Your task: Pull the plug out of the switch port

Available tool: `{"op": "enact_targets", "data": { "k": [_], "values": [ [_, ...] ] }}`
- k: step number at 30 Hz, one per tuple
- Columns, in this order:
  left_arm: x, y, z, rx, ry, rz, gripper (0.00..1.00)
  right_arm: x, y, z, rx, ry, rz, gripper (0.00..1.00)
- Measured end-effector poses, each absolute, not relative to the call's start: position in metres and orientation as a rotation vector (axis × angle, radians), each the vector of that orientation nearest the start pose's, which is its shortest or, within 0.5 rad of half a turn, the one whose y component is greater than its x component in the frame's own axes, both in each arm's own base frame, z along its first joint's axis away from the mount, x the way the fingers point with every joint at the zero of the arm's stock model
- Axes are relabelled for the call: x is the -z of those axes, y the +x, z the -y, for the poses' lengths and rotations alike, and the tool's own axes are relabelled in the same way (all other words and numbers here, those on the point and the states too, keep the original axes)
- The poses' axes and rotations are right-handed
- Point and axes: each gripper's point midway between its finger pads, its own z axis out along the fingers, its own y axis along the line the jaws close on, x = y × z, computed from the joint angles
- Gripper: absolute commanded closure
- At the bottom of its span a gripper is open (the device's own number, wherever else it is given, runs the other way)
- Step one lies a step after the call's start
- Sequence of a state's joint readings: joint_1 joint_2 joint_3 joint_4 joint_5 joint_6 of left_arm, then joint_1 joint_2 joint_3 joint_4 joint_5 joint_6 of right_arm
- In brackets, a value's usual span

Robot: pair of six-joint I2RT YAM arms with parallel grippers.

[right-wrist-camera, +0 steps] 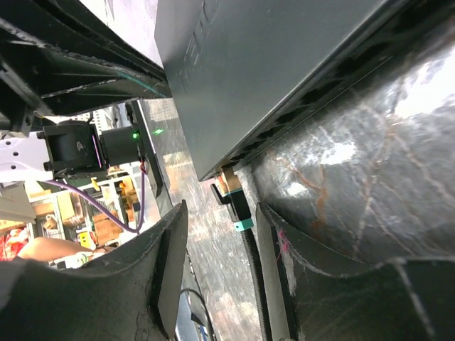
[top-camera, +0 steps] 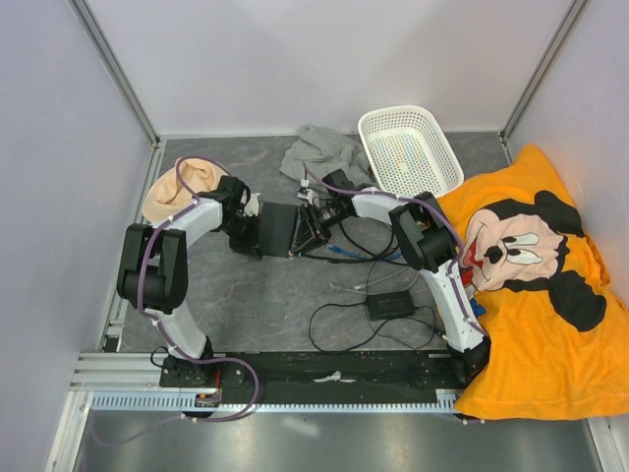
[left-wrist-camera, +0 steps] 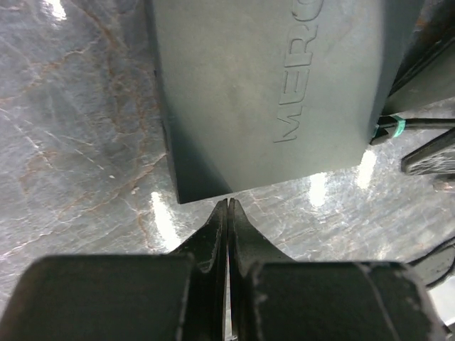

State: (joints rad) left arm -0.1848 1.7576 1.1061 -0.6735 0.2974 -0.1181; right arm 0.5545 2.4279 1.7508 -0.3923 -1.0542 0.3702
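The flat black switch box (top-camera: 278, 231) lies mid-table, and its top fills the upper middle of the left wrist view (left-wrist-camera: 270, 92). My left gripper (top-camera: 248, 228) is shut and empty, its tips (left-wrist-camera: 227, 206) at the box's near edge. My right gripper (top-camera: 313, 224) is open at the box's other side. In the right wrist view the black plug (right-wrist-camera: 234, 204), with a teal collar and a black cable, sits at the end port (right-wrist-camera: 225, 175) of the box (right-wrist-camera: 270, 64). It lies between my open fingers (right-wrist-camera: 220, 213), close to the right finger (right-wrist-camera: 274, 234). I cannot tell if anything touches it.
A small black power brick (top-camera: 389, 305) with thin cords lies near the right arm. A white basket (top-camera: 411, 147) and a grey cloth (top-camera: 319, 152) are at the back. A peach cloth (top-camera: 182, 187) lies at the left and an orange Mickey pillow (top-camera: 531, 275) at the right.
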Motion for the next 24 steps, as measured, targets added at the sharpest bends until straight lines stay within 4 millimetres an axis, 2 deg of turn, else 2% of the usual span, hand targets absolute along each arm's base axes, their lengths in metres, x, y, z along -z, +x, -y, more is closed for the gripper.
{"op": "enact_targets", "data": {
  "k": [5, 9, 13, 17, 20, 24],
  "values": [
    [-0.044, 0.302, 0.131, 0.635, 0.171, -2.887, 0.98, -0.031, 0.325, -0.392, -1.697, -0.652, -2.635, 0.48],
    [-0.064, 0.316, 0.145, 0.739, 0.199, -2.819, 0.98, -0.031, 0.325, -0.392, -1.696, -0.650, -2.638, 0.49],
    [-0.073, 0.333, 0.144, 0.698, 0.204, -2.779, 0.99, -0.031, 0.325, -0.392, -1.695, -0.649, -2.639, 0.49],
    [-0.060, 0.348, 0.134, 0.583, 0.173, -2.803, 0.98, -0.031, 0.325, -0.392, -1.691, -0.648, -2.641, 0.50],
    [-0.042, 0.347, 0.124, 0.499, 0.149, -2.854, 0.98, -0.030, 0.325, -0.391, -1.685, -0.645, -2.645, 0.52],
    [-0.039, 0.349, 0.122, 0.475, 0.125, -2.863, 0.98, -0.029, 0.326, -0.391, -1.674, -0.641, -2.652, 0.53]
  ]
}}
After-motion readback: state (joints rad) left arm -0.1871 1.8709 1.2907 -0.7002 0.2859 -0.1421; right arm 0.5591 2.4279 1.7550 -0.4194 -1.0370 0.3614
